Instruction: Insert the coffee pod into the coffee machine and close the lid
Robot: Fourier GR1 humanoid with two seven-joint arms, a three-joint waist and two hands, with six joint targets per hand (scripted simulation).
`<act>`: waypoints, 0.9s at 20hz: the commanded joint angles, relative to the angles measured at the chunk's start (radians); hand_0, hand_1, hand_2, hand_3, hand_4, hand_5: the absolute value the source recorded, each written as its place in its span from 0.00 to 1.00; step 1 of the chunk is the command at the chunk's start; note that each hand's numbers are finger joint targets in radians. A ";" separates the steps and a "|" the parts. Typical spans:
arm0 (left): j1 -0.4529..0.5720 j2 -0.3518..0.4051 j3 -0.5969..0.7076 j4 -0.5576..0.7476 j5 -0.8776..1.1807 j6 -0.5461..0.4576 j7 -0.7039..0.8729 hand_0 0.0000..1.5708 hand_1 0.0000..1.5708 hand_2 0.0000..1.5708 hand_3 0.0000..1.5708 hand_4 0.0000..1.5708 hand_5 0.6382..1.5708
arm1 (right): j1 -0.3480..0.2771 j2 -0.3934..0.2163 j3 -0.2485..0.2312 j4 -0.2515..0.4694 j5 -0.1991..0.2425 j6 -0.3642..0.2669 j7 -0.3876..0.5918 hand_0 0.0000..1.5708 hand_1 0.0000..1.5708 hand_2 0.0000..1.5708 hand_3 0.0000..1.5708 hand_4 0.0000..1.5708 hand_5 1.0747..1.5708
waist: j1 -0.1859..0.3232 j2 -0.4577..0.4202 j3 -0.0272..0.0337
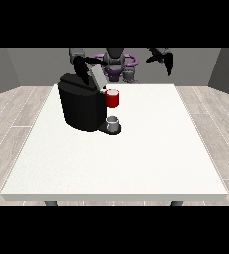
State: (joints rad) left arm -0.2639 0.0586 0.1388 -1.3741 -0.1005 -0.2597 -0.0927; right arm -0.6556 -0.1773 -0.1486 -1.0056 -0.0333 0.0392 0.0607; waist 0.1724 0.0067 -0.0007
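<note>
Item: white table (136, 163), large, seen from across its near edge; wood-look floor and grey walls around it.

Item: black coffee machine (80, 106), standing on the table toward its far left corner, bulky and rounded. Its grey lid (97, 77) stood raised, tilted up and back from the top of the body. A red holder (113, 98) projected from the machine's right side, facing the table's middle. Whether a coffee pod sat in it could not be told; a small pale spot showed at its top left edge.

Item: small grey cup (113, 122), upright on the machine's dark base plate, directly beneath the red holder and apart from it.

Item: robot (117, 62), at the table's far edge, grey and purple torso.

Item: hand at the view's left (80, 67), dark, down over the top of the machine, just beside the raised lid. Contact with the lid could not be told, nor how its fingers lay.

Item: hand at the view's right (163, 57), black, held high above the far right part of the table, well apart from the machine. Its fingers pointed downward, spread and relaxed, with nothing in them.
</note>
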 commanded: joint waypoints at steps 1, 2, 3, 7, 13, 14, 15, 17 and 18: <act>0.008 0.023 -0.011 -0.069 0.024 -0.032 0.001 0.00 0.00 0.00 0.00 0.20 1.00 | -0.084 -0.051 -0.031 0.054 0.000 0.006 -0.008 0.00 0.00 0.00 0.00 0.13 1.00 | 0.037 0.052 0.0009; 0.010 0.024 0.000 -0.041 -0.001 0.011 -0.015 0.00 0.00 0.00 0.00 0.20 1.00 | -0.089 -0.003 0.007 0.030 0.016 -0.018 0.009 0.00 0.00 0.00 0.00 0.10 1.00 | 0.002 0.042 0.0007; 0.058 0.018 -0.012 -0.032 -0.014 0.008 -0.049 0.00 0.00 0.00 0.00 0.21 1.00 | -0.074 -0.027 0.019 0.023 0.035 0.002 -0.014 0.00 0.00 0.00 0.00 0.08 1.00 | 0.005 0.043 0.0006; -0.003 0.015 -0.018 -0.047 -0.018 0.033 0.041 0.00 0.00 0.00 0.00 0.22 1.00 | -0.134 0.009 0.064 0.022 0.072 -0.024 0.013 0.00 0.00 0.00 0.00 0.07 1.00 | 0.009 0.032 0.0007; -0.007 0.036 -0.009 -0.021 -0.001 -0.001 -0.014 0.00 0.00 0.00 0.00 0.23 1.00 | -0.220 0.021 0.076 0.010 0.103 -0.067 0.038 0.00 0.00 0.00 0.00 0.00 1.00 | 0.070 0.099 0.0005; -0.022 0.002 -0.043 -0.055 -0.027 0.034 0.027 0.00 0.00 0.00 0.00 0.24 1.00 | -0.203 0.001 0.069 0.023 0.094 -0.033 0.010 0.00 0.00 0.00 0.00 0.00 1.00 | 0.063 0.102 0.0011; 0.034 0.019 -0.030 -0.032 -0.017 0.011 -0.010 0.00 0.00 0.00 0.00 0.23 1.00 | -0.178 0.033 0.089 -0.004 0.092 -0.034 0.034 0.00 0.00 0.00 0.00 0.00 1.00 | 0.062 0.057 0.0007; 0.016 0.026 -0.039 -0.032 -0.007 -0.018 -0.001 0.00 0.00 0.00 0.00 0.26 1.00 | -0.200 0.034 0.105 -0.010 0.118 -0.052 0.050 0.00 0.00 0.00 0.00 0.00 1.00 | 0.083 0.065 0.0005; -0.019 0.004 -0.052 -0.035 -0.032 0.021 -0.018 0.00 0.00 0.00 0.00 0.25 1.00 | -0.228 0.030 0.104 -0.011 0.131 -0.069 0.032 0.00 0.00 0.00 0.00 0.00 1.00 | 0.092 0.121 0.0006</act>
State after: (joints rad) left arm -0.2659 0.0770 0.1056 -1.4062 -0.1196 -0.2485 -0.0958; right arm -0.8106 -0.2053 -0.0965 -1.0060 0.0830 -0.0420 0.1591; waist 0.2062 0.0904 0.0087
